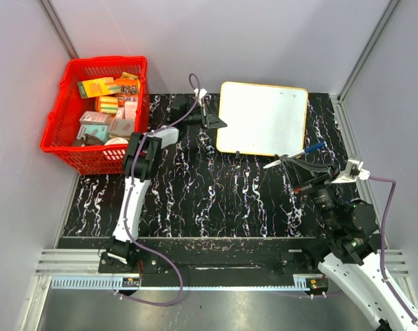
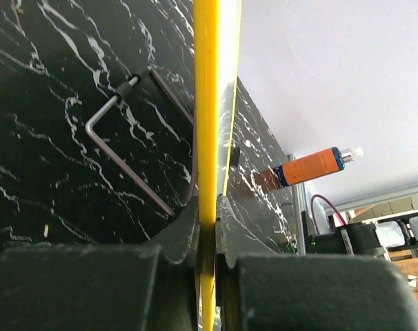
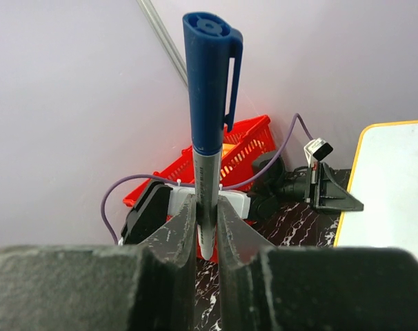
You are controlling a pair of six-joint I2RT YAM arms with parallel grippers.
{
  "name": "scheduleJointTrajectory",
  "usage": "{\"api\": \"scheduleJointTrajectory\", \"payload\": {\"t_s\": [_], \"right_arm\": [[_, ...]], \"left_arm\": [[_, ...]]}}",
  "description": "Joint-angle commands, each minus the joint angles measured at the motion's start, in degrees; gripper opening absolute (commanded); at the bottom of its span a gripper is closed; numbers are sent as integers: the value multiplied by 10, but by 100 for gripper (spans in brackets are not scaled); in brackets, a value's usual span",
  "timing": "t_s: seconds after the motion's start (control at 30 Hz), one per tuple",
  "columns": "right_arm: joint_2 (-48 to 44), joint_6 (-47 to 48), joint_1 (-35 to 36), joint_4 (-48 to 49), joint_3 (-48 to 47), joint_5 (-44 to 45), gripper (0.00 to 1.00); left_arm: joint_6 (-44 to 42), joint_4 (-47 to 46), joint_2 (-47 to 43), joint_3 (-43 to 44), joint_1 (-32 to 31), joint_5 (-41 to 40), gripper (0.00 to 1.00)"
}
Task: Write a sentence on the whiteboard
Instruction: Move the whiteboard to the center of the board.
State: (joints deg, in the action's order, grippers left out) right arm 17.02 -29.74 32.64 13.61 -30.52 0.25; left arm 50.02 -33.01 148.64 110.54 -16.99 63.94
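Left end effector [image 2: 207, 210] clamped on whiteboard [image 1: 264, 117] left rim; right end effector [image 3: 206, 207] grips blue-capped marker [image 3: 209, 83] near board's front edge

the right gripper [image 3: 205, 215] pinches a pen [image 3: 207, 131] tight. the pen stands straight up, its blue cap at 12 o'clock. behind it is a red basket [image 3: 257, 141]. the whiteboard [image 3: 395, 186] with its yellow rim lies at 3 o'clock.

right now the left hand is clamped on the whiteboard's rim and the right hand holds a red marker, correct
No: the marker in the right hand is blue, not red; the right wrist view shows it. The left hand does clamp the whiteboard rim.
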Motion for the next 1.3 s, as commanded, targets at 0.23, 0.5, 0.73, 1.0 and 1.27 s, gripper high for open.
{"api": "scheduleJointTrajectory", "payload": {"t_s": [0.23,0.5,0.73,1.0,1.27], "right_arm": [[-17,-3,3,5,-13,-24,0],[-26,-7,3,-9,-15,-24,0],[-27,-16,3,-15,-12,-24,0],[-24,-28,3,-17,-14,-26,0],[-25,-32,3,-31,-13,-24,0]], "left_arm": [[-133,-8,-137,-240,-8,-6,0],[-125,-71,-172,-332,-13,11,0],[-193,-5,-230,-394,-24,-12,0],[-189,-18,-245,-433,-25,12,0],[-198,12,-281,-454,-29,42,0]]}}
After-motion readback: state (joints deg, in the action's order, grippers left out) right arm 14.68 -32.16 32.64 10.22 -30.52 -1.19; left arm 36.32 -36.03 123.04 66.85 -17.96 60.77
